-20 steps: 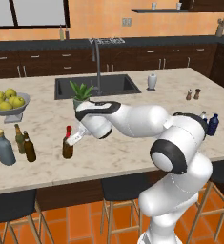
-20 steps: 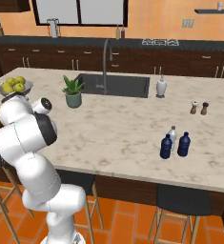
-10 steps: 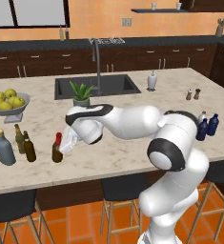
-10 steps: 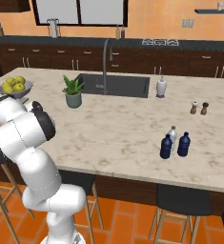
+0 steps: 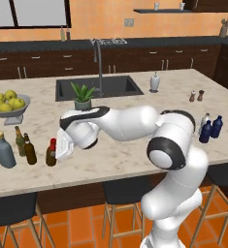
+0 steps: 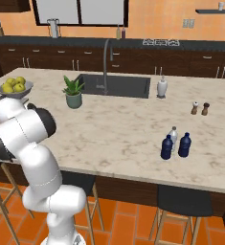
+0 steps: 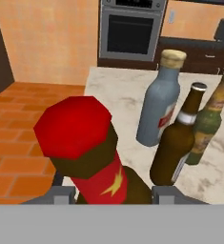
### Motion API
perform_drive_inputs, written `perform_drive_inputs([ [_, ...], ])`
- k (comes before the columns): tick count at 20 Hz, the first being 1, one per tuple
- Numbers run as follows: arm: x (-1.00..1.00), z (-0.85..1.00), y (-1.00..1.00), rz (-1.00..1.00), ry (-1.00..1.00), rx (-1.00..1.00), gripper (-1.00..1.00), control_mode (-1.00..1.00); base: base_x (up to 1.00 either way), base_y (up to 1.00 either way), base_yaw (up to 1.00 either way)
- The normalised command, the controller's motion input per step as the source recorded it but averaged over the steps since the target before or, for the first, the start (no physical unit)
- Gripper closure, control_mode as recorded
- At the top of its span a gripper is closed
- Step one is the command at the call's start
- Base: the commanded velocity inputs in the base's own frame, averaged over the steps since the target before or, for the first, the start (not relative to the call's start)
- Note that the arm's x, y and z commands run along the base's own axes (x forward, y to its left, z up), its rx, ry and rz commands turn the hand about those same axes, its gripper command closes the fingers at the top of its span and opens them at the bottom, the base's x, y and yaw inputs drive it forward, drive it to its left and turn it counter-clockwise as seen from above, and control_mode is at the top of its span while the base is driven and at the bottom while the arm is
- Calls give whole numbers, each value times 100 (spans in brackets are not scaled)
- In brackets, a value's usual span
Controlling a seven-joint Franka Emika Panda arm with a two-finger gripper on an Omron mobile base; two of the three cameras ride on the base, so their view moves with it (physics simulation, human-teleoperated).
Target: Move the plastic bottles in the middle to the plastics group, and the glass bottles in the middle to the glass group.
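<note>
Gripper (image 7: 112, 194) clamping the slim brown glass bottle (image 7: 92, 157) with red cap, held near the counter's (image 5: 135, 155) left front edge.

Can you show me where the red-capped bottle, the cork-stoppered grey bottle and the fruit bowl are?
red-capped bottle (image 7: 80, 128): hand view, its cap.
cork-stoppered grey bottle (image 7: 158, 107): hand view, its body.
fruit bowl (image 5: 8, 112): left base view, its rim.

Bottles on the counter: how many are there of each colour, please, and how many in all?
Brown: 2, red-capped bottle and plain brown bottle
Olive-green: 1
Grey-blue with cork: 1
Dark blue: 2
Pale clear: 1
Total: 7
</note>
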Motion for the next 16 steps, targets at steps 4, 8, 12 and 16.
perform_drive_inputs([
  [4, 0, -6, 14, 6, 0, 0, 100, -100, 0, 0, 0],
  [8, 0, -10, 2, 5, 0, 0, 100, -100, 0, 0, 0],
  [12, 0, -17, 0, 4, 0, 0, 100, -100, 0, 0, 0],
  [16, 0, -22, 0, 2, 0, 0, 100, -100, 0, 0, 0],
])
